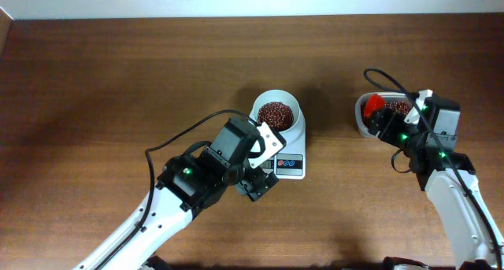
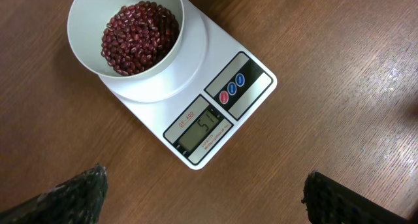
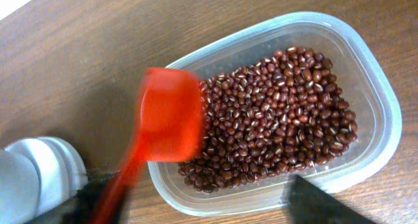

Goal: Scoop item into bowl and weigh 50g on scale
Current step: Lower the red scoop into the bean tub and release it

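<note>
As the bowl (image 2: 83,25) of beans (image 2: 139,38) sits on the scale (image 2: 196,57), its display hard to read, only checking the weight seems left; both pairs of jaws stand apart, left gripper (image 2: 202,196) near the scale, right gripper (image 3: 202,201) over the tub (image 3: 373,87) with the scoop (image 3: 168,116) right at its jaws.

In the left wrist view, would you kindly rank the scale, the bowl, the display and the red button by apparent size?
1. scale
2. bowl, slightly cut off by the top edge
3. display
4. red button
</note>
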`<act>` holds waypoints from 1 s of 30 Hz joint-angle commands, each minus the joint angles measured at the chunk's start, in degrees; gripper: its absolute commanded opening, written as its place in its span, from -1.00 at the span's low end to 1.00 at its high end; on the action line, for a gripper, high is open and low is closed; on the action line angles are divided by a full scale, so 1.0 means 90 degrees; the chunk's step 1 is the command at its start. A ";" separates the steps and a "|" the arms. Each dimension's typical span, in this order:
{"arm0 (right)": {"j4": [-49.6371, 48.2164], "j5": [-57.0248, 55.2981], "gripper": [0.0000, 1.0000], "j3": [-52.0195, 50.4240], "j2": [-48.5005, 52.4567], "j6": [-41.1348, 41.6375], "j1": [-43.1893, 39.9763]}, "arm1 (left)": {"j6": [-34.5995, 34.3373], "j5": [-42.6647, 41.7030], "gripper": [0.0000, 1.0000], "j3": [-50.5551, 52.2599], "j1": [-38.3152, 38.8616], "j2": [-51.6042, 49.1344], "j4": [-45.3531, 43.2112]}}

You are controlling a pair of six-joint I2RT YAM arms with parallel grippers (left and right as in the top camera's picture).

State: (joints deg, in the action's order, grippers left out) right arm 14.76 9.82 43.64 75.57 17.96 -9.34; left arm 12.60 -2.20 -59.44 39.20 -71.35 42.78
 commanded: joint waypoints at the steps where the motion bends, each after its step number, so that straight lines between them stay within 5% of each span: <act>1: -0.0017 -0.0168 -0.54 0.0114 0.0007 0.0029 -0.0012 | -0.0063 -0.0068 0.98 0.0017 -0.0029 0.0073 -0.0015; 3: -0.0015 -0.0168 -0.55 0.0114 0.0007 0.0032 -0.0012 | -0.0063 -0.0068 0.98 0.0017 -0.0029 0.0073 -0.0015; 5: 0.0168 -0.0170 0.05 0.0114 0.0007 0.0053 -0.0012 | -0.0063 -0.0068 0.98 0.0017 -0.0029 0.0073 -0.0015; 7: 0.0498 -0.0170 0.06 0.0114 0.0007 0.0051 -0.0012 | -0.0063 -0.0068 0.98 0.0017 -0.0029 0.0073 -0.0015; 9: 0.0583 -0.0223 0.41 0.0114 0.0007 0.0051 -0.0012 | -0.0063 -0.0068 0.98 0.0017 -0.0029 0.0073 -0.0015; 21: 0.1100 -0.1188 0.57 0.0158 -0.0056 0.0223 -0.0274 | -0.0063 -0.0068 0.98 0.0017 -0.0029 0.0073 -0.0015; 26: 0.0848 0.0335 0.97 0.0192 -0.0321 -0.0070 -0.0721 | -0.0063 -0.0068 0.98 0.0017 -0.0029 0.0073 -0.0015; 30: 0.0865 0.1396 0.98 0.0192 -0.0323 -0.0811 -0.0721 | -0.0063 -0.0068 0.98 0.0017 -0.0029 0.0073 -0.0015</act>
State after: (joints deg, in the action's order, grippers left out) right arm 21.98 15.38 44.10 73.67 15.07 -15.62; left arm 12.60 -2.20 -59.44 39.20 -71.35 42.81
